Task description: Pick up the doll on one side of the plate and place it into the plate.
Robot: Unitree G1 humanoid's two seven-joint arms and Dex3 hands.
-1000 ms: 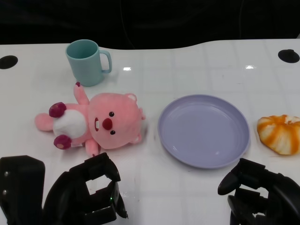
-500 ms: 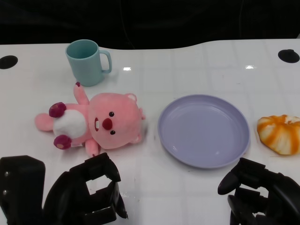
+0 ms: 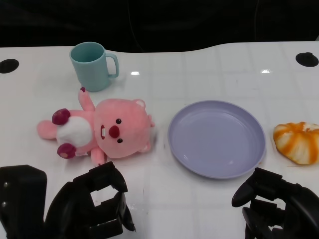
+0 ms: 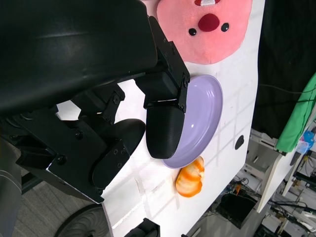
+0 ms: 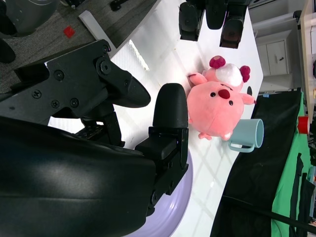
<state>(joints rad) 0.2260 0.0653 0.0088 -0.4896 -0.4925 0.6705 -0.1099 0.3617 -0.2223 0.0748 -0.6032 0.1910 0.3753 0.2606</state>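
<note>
A pink plush doll point(image 3: 102, 131) with a white belly lies on its back on the white table, left of the empty lilac plate point(image 3: 217, 138). It also shows in the left wrist view point(image 4: 207, 27) and the right wrist view point(image 5: 217, 106). My left hand point(image 3: 92, 206) hovers at the table's near edge, just in front of the doll, fingers closed and holding nothing. My right hand point(image 3: 274, 206) hangs at the near right, in front of the plate's rim, also empty with fingers nearly closed.
A teal mug point(image 3: 92, 65) stands behind the doll. An orange-and-white toy bun point(image 3: 298, 142) lies right of the plate. Two black holes point(image 3: 307, 59) mark the table's far corners. The table's far edge borders a dark background.
</note>
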